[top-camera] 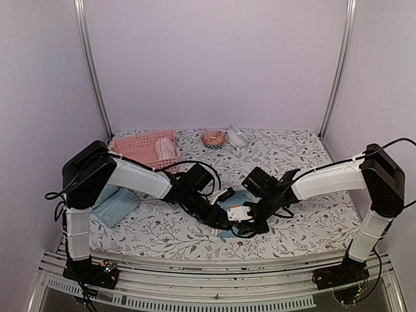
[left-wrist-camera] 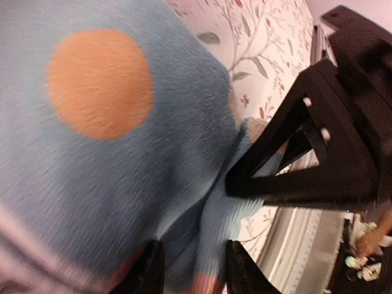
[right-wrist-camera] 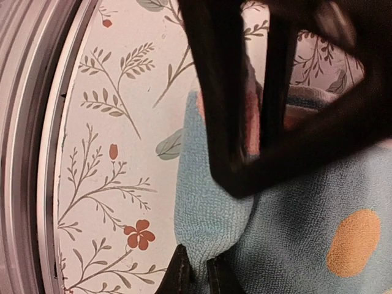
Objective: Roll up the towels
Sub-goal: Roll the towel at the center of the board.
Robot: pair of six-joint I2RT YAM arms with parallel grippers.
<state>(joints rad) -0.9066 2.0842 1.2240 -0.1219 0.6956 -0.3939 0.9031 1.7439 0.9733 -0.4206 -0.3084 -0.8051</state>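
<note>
My left gripper (left-wrist-camera: 193, 272) has a thick fold of the blue towel (left-wrist-camera: 122, 184) filling the gap between its two fingers (left-wrist-camera: 151, 269), but I am not pinching that fold near the towel's edge. The rest of the cloth spreads out ahead of these fingers, with a large orange dot on it. My right gripper (right-wrist-camera: 197, 275) is nearly pressed together, nipping a rounded, doubled-over corner of the same towel between its tips. From there the cloth runs off to the right, and bare flowered table (right-wrist-camera: 104, 153) lies to the left. The two grippers sit very close, each one's dark frame looming right in front of the other's camera, and the towel is bunched beneath and between them. The teal towel (top-camera: 116, 207) lies crumpled on the table well off to the outer side of my left fingers. The pink towel (top-camera: 167, 151) sits in a pink basket (top-camera: 136, 144) far beyond them, toward the back wall. I touch neither.
</note>
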